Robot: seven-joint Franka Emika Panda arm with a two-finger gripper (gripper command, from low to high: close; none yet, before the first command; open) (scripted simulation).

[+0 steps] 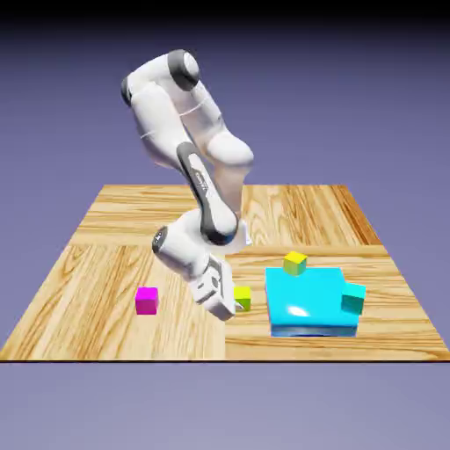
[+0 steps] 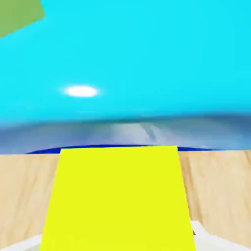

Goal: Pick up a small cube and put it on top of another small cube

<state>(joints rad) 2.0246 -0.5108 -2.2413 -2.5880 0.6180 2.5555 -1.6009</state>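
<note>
Lime yellow-green small cube (image 2: 117, 198): lower centre of frame, on wood table (image 1: 105, 255) beside cyan slab (image 1: 308, 299). Gripper (image 1: 225, 306) straddles it; whether clamped, I cannot tell. I'd judge a centred squeeze wise, then lift toward teal cube (image 1: 353, 299).

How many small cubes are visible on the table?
4. Magenta cube alone on the wood at the exterior view's left; lime cube at the tool; yellow-topped cube on the cyan slab; teal cube at the slab's right edge. None seem hidden.
</note>
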